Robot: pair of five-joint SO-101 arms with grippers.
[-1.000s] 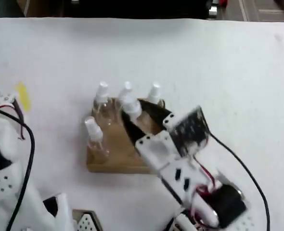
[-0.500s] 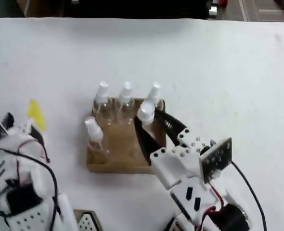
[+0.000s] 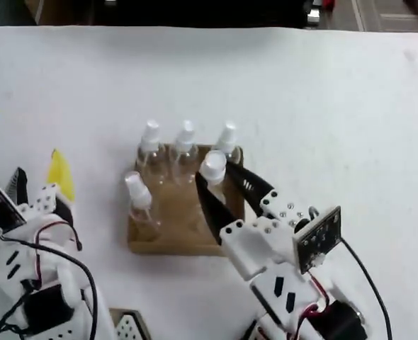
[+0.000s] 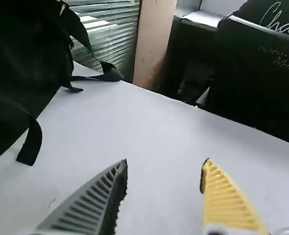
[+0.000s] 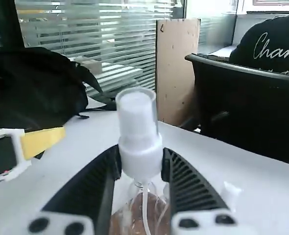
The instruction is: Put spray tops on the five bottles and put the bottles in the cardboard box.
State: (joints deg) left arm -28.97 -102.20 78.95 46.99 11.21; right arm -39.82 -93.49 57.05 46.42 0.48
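Observation:
The cardboard box (image 3: 168,241) lies mid-table. Three clear bottles with white spray tops stand along its far side (image 3: 151,145) (image 3: 185,144) (image 3: 227,141), and one at its front left (image 3: 138,201). My right gripper (image 3: 215,177) is shut on the neck of a fifth bottle (image 3: 213,163), held upright over the box's right part; whether it rests on the bottom I cannot tell. Its black fingers (image 5: 93,188) clamp below the spray top (image 5: 137,117). My left gripper (image 3: 37,170) stands open and holds nothing left of the box, grey and yellow fingers (image 4: 225,198) apart over bare table.
White table (image 3: 322,106) stretches bare behind and to the right of the box. A black bag (image 5: 32,83) lies at the table's far edge, with a dark chair (image 5: 242,107) beyond. The left arm's body and cables (image 3: 39,283) fill the near left corner.
My right gripper carried the bottle from the box's middle toward its right side and nearer. The left arm swung in toward the box, its yellow finger now closer.

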